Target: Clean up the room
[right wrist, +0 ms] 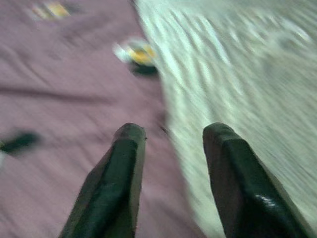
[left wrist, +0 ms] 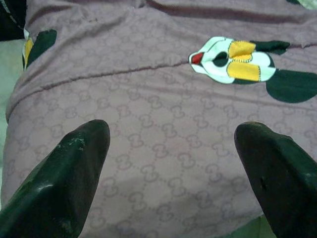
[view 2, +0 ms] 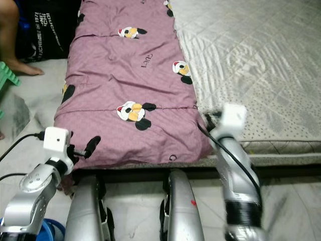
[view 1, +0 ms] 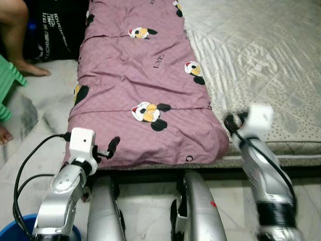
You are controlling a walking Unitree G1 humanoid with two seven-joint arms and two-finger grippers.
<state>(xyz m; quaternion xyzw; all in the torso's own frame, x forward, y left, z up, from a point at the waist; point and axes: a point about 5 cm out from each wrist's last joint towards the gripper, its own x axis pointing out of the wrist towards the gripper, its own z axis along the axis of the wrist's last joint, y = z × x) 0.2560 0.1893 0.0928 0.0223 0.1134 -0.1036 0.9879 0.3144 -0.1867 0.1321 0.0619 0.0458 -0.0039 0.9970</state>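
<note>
While the robot stands at the foot of the bed, both arms are raised toward the near edge of the purple blanket point(view 1: 145, 90), which lies flat along the left half of the mattress point(view 1: 261, 55). The left gripper point(view 1: 111, 147) sits at the blanket's near left corner with its fingers spread wide and nothing between them; the left wrist view shows purple cloth directly under the gap. The right gripper point(right wrist: 171, 163) hovers over the seam where the blanket's right edge meets the pale quilted mattress, its fingers parted and empty; that view is blurred by motion.

Judged from this layout, the step in hand is taking hold of the blanket's near edge to fold or remove it. To do it well:

1. Lower each gripper until one finger slides under the hem and one stays above.
2. Take both corners at matching positions so the cloth lifts evenly.
3. Close fully before pulling; thin fabric slips out of a shallow pinch.

The bed is low, with a dark gap beneath its frame. The floor is pale marble tile. A green stool point(view 1: 9, 83) and a person's leg point(view 1: 17, 37) are at the far left, and a blue bucket point(view 1: 25, 228) stands beside the robot's left leg.
</note>
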